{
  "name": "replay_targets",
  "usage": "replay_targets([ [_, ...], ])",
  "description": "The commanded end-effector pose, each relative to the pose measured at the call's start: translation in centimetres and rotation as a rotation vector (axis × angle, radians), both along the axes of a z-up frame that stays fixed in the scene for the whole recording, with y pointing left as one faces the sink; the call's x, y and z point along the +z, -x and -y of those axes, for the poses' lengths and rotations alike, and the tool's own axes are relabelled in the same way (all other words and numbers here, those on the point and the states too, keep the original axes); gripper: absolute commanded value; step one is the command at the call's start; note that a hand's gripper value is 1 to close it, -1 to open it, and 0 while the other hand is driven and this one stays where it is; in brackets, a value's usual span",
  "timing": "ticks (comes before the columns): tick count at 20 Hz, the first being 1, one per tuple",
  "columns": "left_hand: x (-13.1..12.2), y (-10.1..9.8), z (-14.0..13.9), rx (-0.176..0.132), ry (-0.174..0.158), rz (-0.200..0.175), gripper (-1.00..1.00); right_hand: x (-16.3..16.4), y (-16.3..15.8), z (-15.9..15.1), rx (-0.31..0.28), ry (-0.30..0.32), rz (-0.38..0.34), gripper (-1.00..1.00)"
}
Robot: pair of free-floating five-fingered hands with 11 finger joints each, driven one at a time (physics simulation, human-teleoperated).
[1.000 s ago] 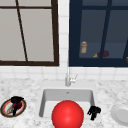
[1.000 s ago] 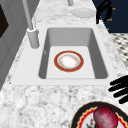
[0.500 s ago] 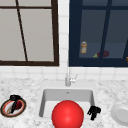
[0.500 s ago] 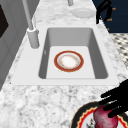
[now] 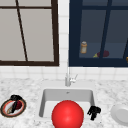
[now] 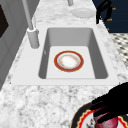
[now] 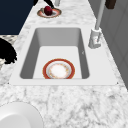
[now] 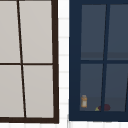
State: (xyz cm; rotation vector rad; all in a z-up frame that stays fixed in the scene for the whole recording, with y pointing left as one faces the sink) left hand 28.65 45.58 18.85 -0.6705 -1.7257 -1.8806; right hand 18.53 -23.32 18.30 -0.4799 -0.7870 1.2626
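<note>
My left hand [image 5: 15,99] hangs over a red-rimmed plate [image 5: 5,112] on the counter left of the sink. On that plate lies a dark red fruit [image 6: 108,123]. In the left side view this hand [image 6: 116,98] sits low over the fruit, its relaxed fingers [image 6: 100,108] reaching across the top; the right side view shows fruit [image 7: 48,10] and plate [image 7: 56,13] far off. My right hand [image 5: 93,112] hovers idle by the sink's right front rim, also seen as a hand [image 6: 103,10] and a hand [image 7: 8,53]. A second red-rimmed plate [image 6: 68,61] lies flat in the sink basin [image 6: 98,57].
A large red sphere [image 5: 67,115] sits in front of the sink in the front view. A plain white plate [image 5: 121,113] rests on the counter at the right. The faucet [image 5: 68,77] stands behind the basin. A bottle [image 8: 84,101] stands behind the dark window.
My left hand has come down and forward over the plate, from above its edge to just over the red fruit. The right hand has stayed where it was.
</note>
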Motion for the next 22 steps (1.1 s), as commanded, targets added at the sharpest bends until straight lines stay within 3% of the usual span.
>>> replay_targets([
  [1, -0.9, -1.3, 0.1, 0.034, 0.0, -0.015, -1.0, 0.0, 0.0, 0.0, 0.0, 0.0, 0.0, 0.0],
  [6, -2.7, -1.8, -0.7, 0.021, 0.037, 0.025, -1.0, 0.0, 0.0, 0.0, 0.0, 0.0, 0.0, 0.0],
  [9, -4.3, -2.6, -1.0, 0.022, 0.039, 0.004, -1.0, 0.0, 0.0, 0.0, 0.0, 0.0, 0.0, 0.0],
  [15, -6.6, -4.0, -2.1, 0.012, 0.043, 0.004, -1.0, 0.0, 0.0, 0.0, 0.0, 0.0, 0.0, 0.0],
  [22, -8.1, -6.6, -4.1, 0.007, 0.072, 0.071, -1.0, 0.0, 0.0, 0.0, 0.0, 0.0, 0.0, 0.0],
])
